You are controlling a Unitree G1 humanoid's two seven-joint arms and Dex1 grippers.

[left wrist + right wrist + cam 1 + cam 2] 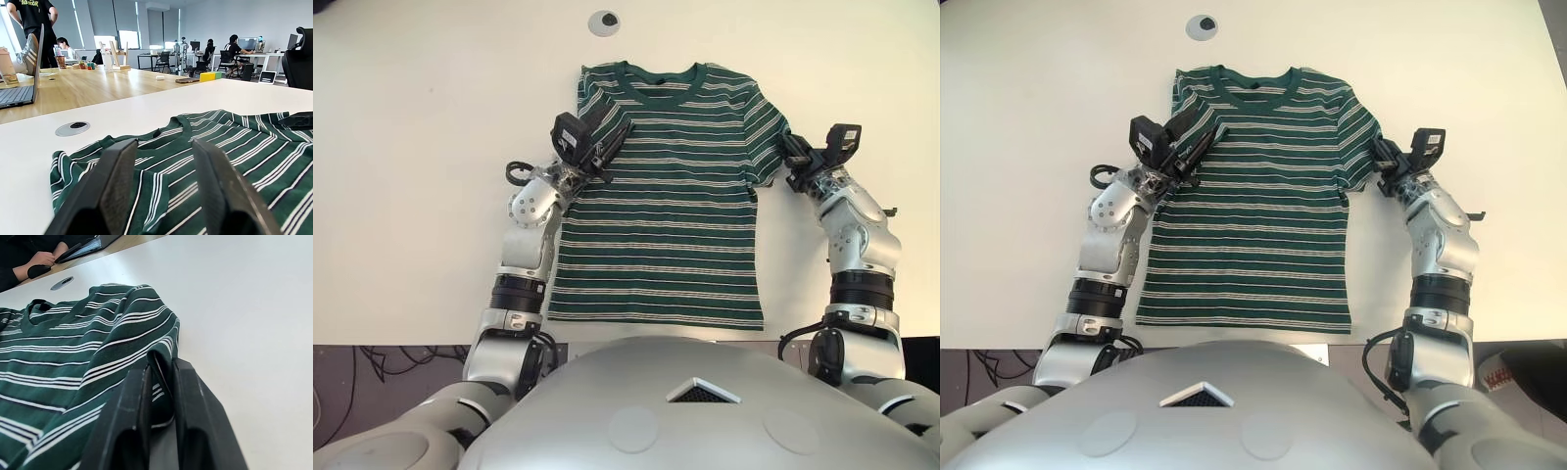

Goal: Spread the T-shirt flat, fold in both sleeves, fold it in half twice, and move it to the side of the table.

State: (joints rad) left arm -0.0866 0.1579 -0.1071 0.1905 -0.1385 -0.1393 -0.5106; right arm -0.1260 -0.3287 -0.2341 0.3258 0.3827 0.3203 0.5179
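Note:
A green T-shirt (671, 196) with white stripes lies flat on the white table (411, 147), collar at the far side. Its left sleeve lies turned in over the body. My left gripper (610, 145) hovers over that left shoulder, open, with striped cloth showing between its fingers (115, 181) and nothing held. My right gripper (790, 157) is at the right sleeve (1371, 157), shut on a raised fold of the sleeve's edge (159, 377).
A round grey cable cap (604, 22) sits in the table just beyond the collar. Bare white tabletop stretches to the left and right of the shirt. The table's near edge (411, 343) runs just below the shirt's hem.

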